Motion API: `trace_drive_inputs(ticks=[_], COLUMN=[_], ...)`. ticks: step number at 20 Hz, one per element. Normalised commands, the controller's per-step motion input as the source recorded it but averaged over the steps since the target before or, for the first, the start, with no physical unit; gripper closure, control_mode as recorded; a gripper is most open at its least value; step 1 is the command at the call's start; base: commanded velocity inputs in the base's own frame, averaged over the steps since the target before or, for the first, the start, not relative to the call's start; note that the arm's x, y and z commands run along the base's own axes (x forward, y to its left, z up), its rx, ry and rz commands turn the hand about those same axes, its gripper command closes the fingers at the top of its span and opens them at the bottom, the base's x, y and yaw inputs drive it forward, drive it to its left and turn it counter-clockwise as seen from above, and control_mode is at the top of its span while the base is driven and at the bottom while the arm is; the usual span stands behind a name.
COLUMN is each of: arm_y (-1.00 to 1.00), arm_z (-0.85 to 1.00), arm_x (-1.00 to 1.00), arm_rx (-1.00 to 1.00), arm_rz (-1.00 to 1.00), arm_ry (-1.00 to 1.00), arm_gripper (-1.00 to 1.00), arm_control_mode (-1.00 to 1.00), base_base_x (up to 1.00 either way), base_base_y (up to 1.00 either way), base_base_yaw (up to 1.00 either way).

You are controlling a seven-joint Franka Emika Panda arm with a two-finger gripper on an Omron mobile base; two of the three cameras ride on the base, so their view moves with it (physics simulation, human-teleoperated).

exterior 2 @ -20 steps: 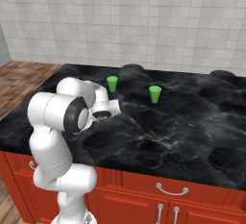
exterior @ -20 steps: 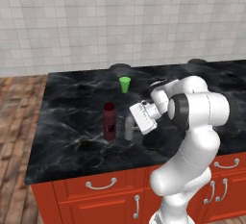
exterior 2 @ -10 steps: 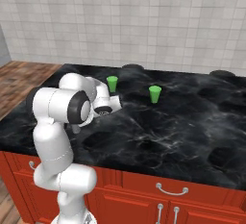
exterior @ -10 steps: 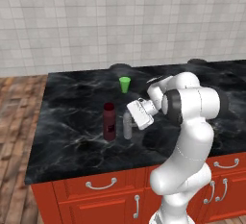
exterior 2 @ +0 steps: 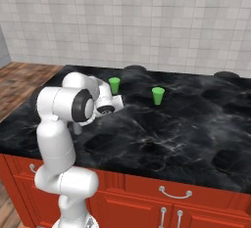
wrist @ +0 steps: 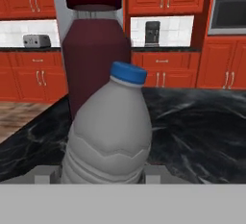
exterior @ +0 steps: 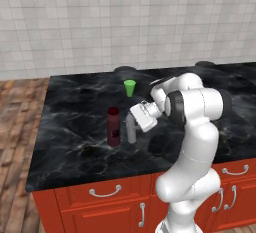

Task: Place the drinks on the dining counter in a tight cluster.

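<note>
Left base view: clear blue-capped bottle [exterior: 131,129] still held beside the dark-red bottle [exterior: 113,126].
Hand view: gripper [wrist: 103,177] fingers still closed around the clear bottle; 2 drinks now clustered mid dining counter [exterior: 75,102].

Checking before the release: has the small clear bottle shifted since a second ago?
Yes. The clear bottle has moved slightly with the gripper, still just right of the dark-red bottle.

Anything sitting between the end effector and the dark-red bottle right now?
Yes: the clear blue-capped bottle is held directly ahead of the end effector, with the dark-red bottle just behind it. The hand view shows this; the left base view agrees.
</note>
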Motion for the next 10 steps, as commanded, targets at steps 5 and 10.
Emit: trace_drive_inputs(ticks=[5, 10], arm_y=[0.01, 0.00], arm_z=[-0.23, -0.24], arm_x=[0.08, -0.08], arm_rx=[0.00, 0.00], arm_rz=[0.03, 0.07], arm_ry=[0.00, -0.06], arm_gripper=[1.00, 1.00], arm_control_mode=[-1.00, -1.00], base_base_x=[0.00, 0.00], base_base_y=[0.00, 0.00], base_base_yaw=[0.00, 0.00])
